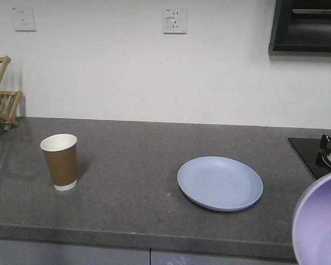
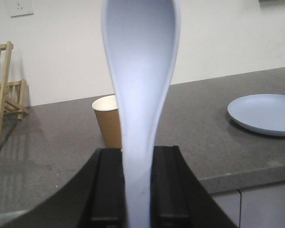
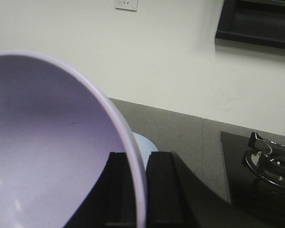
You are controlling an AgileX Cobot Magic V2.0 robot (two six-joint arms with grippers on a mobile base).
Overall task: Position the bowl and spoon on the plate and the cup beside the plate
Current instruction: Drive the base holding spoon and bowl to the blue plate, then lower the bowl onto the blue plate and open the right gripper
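Left gripper clamps spoon upright; right gripper clamps bowl.

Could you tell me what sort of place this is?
Probably a kitchen: a dark grey countertop, a black gas hob at its right end, and a folding wooden dish rack at its left.
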